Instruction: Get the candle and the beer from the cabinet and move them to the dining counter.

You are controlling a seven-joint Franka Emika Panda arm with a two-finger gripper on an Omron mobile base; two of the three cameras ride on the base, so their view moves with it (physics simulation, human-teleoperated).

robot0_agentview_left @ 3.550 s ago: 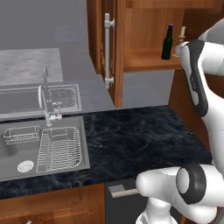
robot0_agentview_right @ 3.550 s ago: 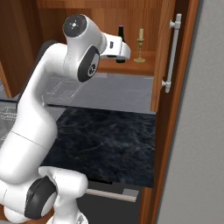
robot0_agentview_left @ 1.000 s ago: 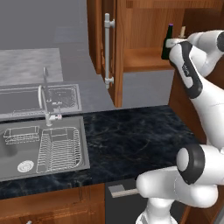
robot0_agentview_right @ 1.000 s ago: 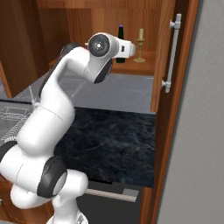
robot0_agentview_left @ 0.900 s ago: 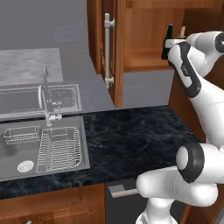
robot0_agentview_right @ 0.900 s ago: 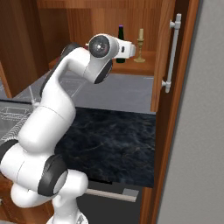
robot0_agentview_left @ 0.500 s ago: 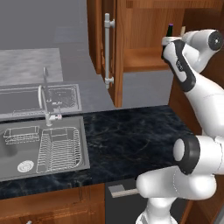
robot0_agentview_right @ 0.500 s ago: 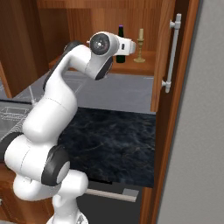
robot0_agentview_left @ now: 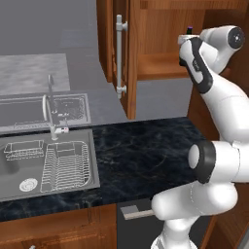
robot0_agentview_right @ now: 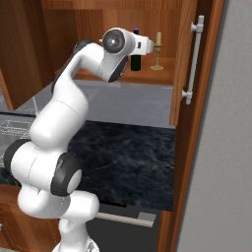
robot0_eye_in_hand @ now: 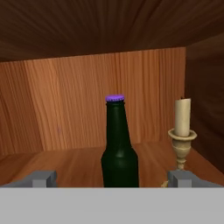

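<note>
Arm at the open cabinet (robot0_agentview_right: 147, 74), nothing in hand.
I see the beer (robot0_eye_in_hand: 119, 148) upright mid-shelf between my spread, empty gripper (robot0_eye_in_hand: 112, 178) tips; the candle (robot0_eye_in_hand: 182, 133) stands just beside it, near the shelf's right wall.

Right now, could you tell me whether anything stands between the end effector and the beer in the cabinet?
Nothing visible does. In the hand view the beer stands upright, centred straight ahead between the open end effector fingertips. The candle stands off to its right on the cabinet shelf, clear of the approach.
</note>
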